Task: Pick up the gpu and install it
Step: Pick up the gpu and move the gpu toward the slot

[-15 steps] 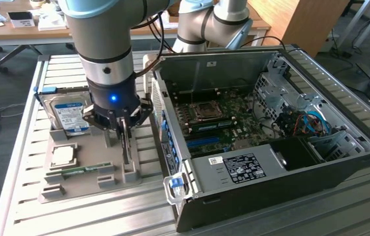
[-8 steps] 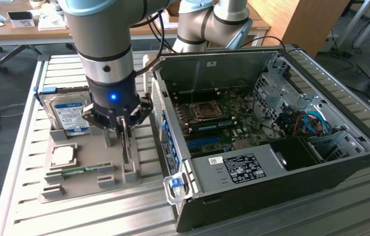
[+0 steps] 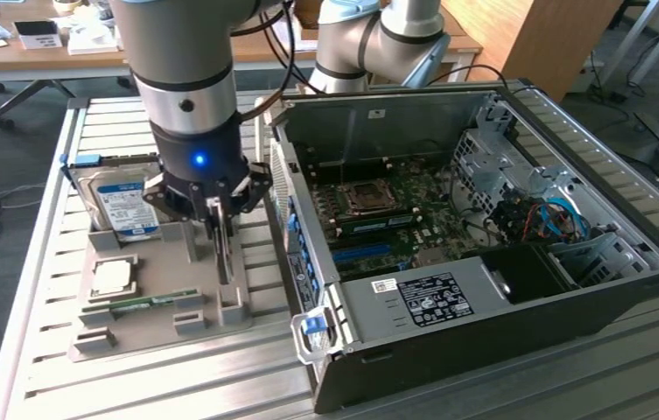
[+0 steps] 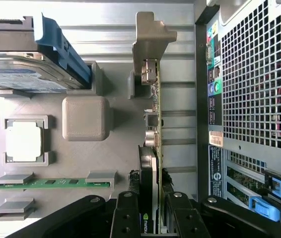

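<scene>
The gpu (image 4: 151, 148) hangs on edge above the grey fixture tray (image 4: 81, 94), seen edge-on with its green board, black cooler and silver bracket (image 4: 150, 39) at the far end. My gripper (image 4: 153, 201) straddles it near the end away from the bracket, a finger (image 4: 125, 210) against each face, shut on the card. In the exterior view the gripper (image 3: 220, 229) reaches straight down onto the gpu (image 3: 227, 262), which is held clear of the tray (image 3: 143, 328). The open computer case (image 3: 609, 262) lies just beyond, at the exterior view's right, motherboard (image 3: 399, 219) exposed.
On the tray are a hard drive (image 3: 119, 197) with a blue-white label, a square processor (image 3: 111, 276) and a narrow green memory stick (image 3: 143, 304). The case's perforated rear wall (image 4: 249, 74) stands close beside the gpu. A second robot arm (image 3: 364, 44) is behind the case.
</scene>
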Motion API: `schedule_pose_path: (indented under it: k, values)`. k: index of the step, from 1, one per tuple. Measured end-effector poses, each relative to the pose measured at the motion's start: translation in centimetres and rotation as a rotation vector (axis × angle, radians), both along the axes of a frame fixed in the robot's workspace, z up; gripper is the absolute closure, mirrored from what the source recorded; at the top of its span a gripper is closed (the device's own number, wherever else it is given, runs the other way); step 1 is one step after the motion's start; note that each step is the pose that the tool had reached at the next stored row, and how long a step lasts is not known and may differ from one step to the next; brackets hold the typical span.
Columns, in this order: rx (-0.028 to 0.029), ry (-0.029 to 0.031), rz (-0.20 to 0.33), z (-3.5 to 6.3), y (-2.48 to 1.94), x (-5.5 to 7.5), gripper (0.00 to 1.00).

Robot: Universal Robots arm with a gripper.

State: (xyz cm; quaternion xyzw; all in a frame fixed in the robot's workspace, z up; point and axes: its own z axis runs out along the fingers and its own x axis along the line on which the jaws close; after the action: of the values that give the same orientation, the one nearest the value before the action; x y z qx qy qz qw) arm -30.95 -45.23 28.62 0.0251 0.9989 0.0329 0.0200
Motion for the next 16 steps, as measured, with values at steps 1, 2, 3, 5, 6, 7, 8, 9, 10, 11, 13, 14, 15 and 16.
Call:
schedule_pose_path:
  k: [1,2,3,5,6,7,8,9,10,11,13,14,15,16]
  values:
    - [0.0,0.0,0.0,0.22,0.0,0.0,0.73]
    - [0.0,0.0,0.0,0.46,0.0,0.0,0.73]
    - [0.0,0.0,0.0,0.71,0.0,0.0,0.73]
    - [0.0,0.0,0.0,1.25,0.0,0.0,0.73]
    - [0.0,0.0001,0.0,1.5,0.0,0.0,0.73]
    - [0.0,0.0,0.0,1.72,0.0,0.0,0.73]
    - [0.0,0.0,0.0,1.94,0.0,0.0,0.73]
    - [0.0,0.0,0.0,2.17,0.0,0.0,0.73]
    - [0.0001,0.0,0.0,2.4,0.0,0.0,0.73]
    - [0.0,0.0,0.0,2.63,0.0,0.0,0.73]
    - [0.0001,0.0,0.0,3.08,0.0,0.0,0.73]
    - [0.0,0.0001,0.0,3.31,0.0,0.0,0.73]
    - [0.0,0.0001,0.0,3.53,0.0,0.0,0.73]
    - [0.0001,0.0,0.0,3.72,0.0,0.0,0.73]
